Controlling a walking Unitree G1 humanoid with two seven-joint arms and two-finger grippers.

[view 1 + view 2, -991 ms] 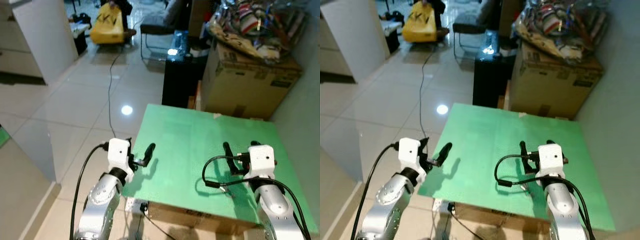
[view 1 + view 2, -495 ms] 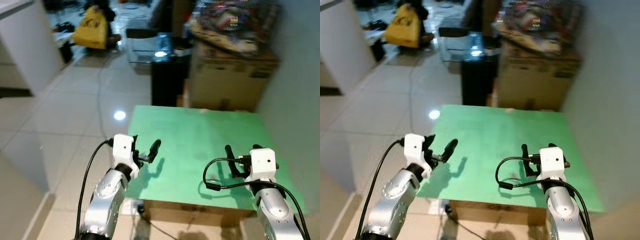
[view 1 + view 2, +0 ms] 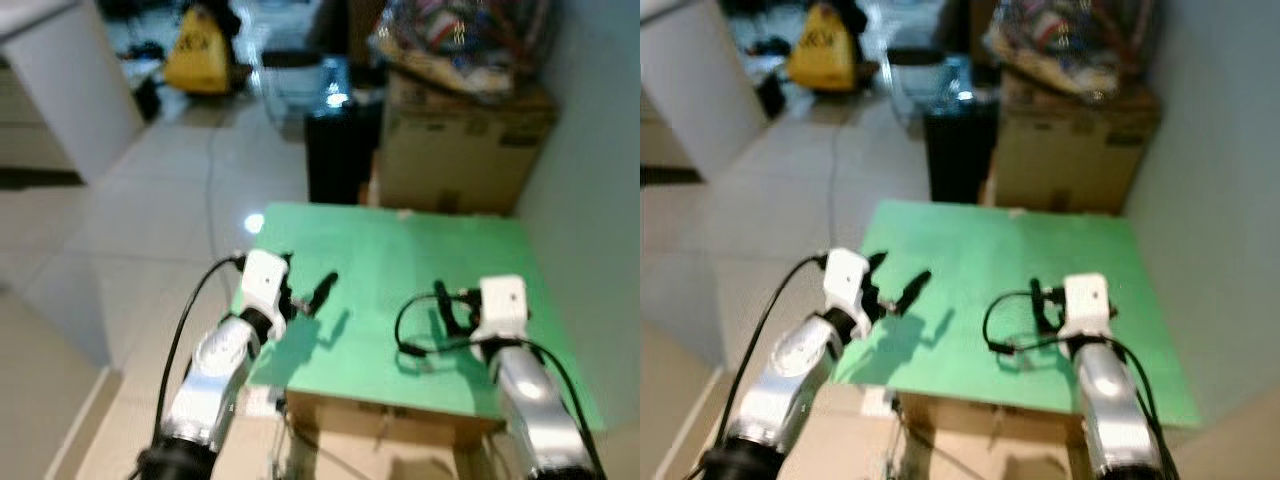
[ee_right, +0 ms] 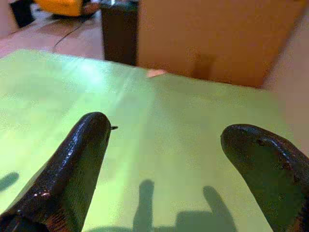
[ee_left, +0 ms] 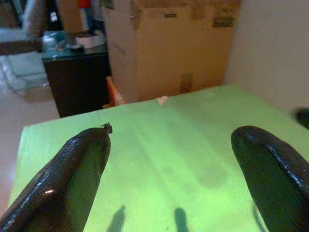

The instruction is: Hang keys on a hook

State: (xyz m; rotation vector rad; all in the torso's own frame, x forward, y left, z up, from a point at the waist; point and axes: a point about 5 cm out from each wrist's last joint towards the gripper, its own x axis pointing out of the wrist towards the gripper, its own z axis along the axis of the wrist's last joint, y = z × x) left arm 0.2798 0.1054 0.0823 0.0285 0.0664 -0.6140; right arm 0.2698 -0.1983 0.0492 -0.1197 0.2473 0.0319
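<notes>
The head views are blurred, so I cannot make out any keys or hook on the flat, matte green worktop (image 3: 400, 250); its surface between and ahead of both claws looks bare apart from their shadows.

The left claw (image 5: 176, 159) hovers over the worktop's left edge with its two rounded, glossy black fingers (image 5: 72, 174) spread wide and nothing between them. The right claw (image 4: 178, 164) hangs above the near right part of the worktop, likewise released, its fingers (image 4: 72, 164) well apart and gripping nothing. A black cable (image 3: 415, 325) loops beside the right wrist.

Beyond the worktop's far edge stand a squat black cabinet (image 3: 340, 150) and a brown corrugated cardboard box (image 3: 455, 150) against the pale wall. Glossy pale tiles (image 3: 150, 210) cover the floor to the left.
</notes>
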